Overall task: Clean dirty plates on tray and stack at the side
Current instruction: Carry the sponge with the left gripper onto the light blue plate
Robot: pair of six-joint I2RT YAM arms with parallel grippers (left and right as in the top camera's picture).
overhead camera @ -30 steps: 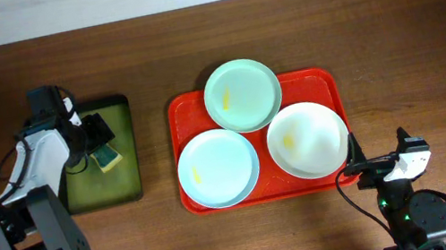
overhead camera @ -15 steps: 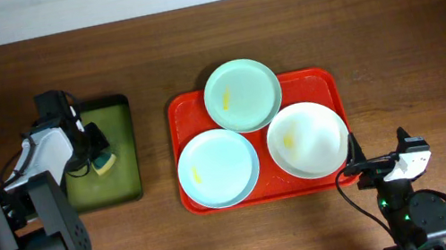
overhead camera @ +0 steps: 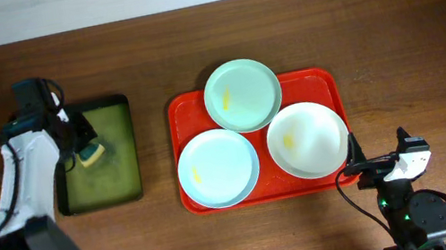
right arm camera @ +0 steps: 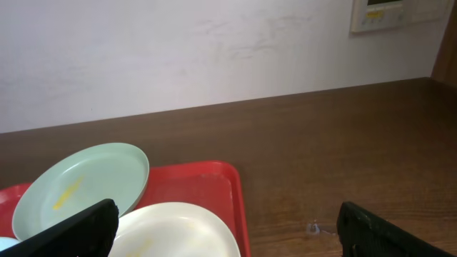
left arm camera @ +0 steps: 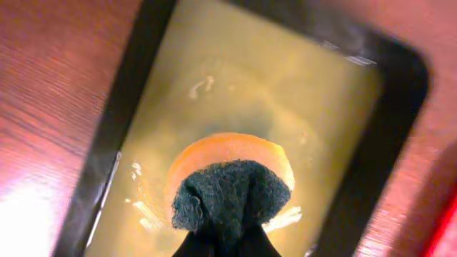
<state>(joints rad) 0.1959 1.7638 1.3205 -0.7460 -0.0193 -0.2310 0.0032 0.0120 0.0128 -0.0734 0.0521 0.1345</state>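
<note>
**Overhead.**
- You have the tray (overhead camera: 321, 81): red plastic, rectangular, with rounded corners and a raised rim. It sits right of centre on the dark wood-grain table (overhead camera: 407, 30).
- It holds the plates, all round, shallow and smooth.
  - The pale green plate (overhead camera: 242, 95) overhangs the far rim.
  - The pale blue plate (overhead camera: 217, 168) is at the near left.
  - The white plate (overhead camera: 307, 139) is at the near right.
  - Each carries a small yellow smear.
- Well to the left lies a smaller olive tray (overhead camera: 118, 174) with a dark rim.
- Your left gripper (overhead camera: 83, 146) is over its far left part, pinched on the sponge (overhead camera: 93, 154).
- Your right gripper (overhead camera: 379, 153) is at the near edge, just beside the red tray's corner.

**Left wrist.**
- The sponge (left arm camera: 228, 182) is yellow foam faced with a coarse dark green scouring pad, which bunches up where the left gripper (left arm camera: 225, 244) presses together on it.
- Below is the olive tray (left arm camera: 285, 86), its floor glossy and wet-looking.
- The sponge is lifted clear of that floor.

**Right wrist.**
- The right gripper's black fingers (right arm camera: 71, 228) stand spread wide at either side, holding nothing.
- Beyond them are the green plate (right arm camera: 78, 189), the white plate (right arm camera: 178, 228) and the red tray's rim (right arm camera: 235, 193).
</note>
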